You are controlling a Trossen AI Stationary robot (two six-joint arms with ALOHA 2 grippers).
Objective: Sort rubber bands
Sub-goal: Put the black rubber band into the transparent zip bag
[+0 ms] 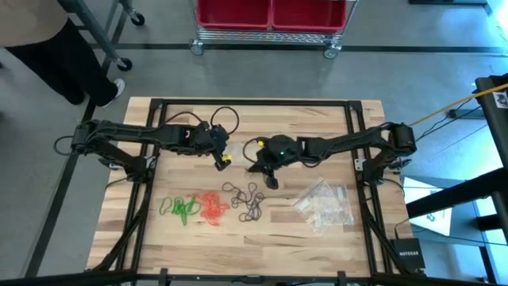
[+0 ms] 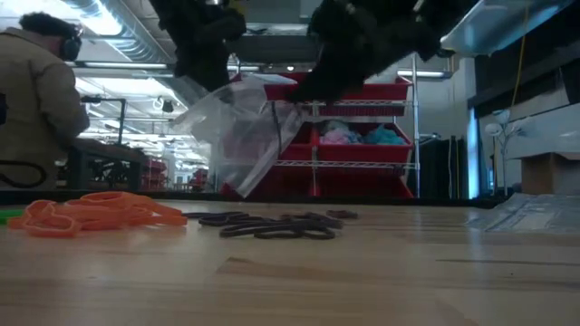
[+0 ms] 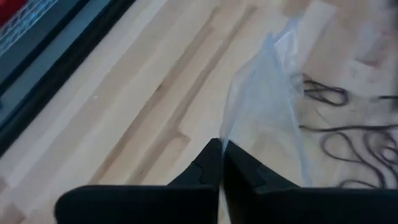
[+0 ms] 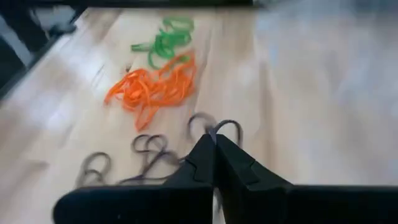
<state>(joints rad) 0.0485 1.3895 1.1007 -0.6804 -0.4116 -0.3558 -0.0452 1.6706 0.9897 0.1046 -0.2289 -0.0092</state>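
Three heaps of rubber bands lie on the wooden table near its front: green, orange and black. My left gripper hangs above the table's middle, shut on a clear plastic bag that hangs below it. My right gripper is just right of it, over the black heap, shut. Black band loops show at its fingertips. In the low view its tip stands by the bag's upper right corner. My left gripper pinches the clear bag's upper edge between its two fingers, slanting down from the table's left. The bag hangs slack below the fingers, clear of the table. My right gripper pinches a black rubber band. Its loops stick out on either side of the fingertips. The fingers slant down from the table's right, and the band is off the table.
A pile of clear bags lies at the front right. A person stands beyond the far left corner. A wire cart with red bins stands behind the far edge. Bare wood lies along the front edge.
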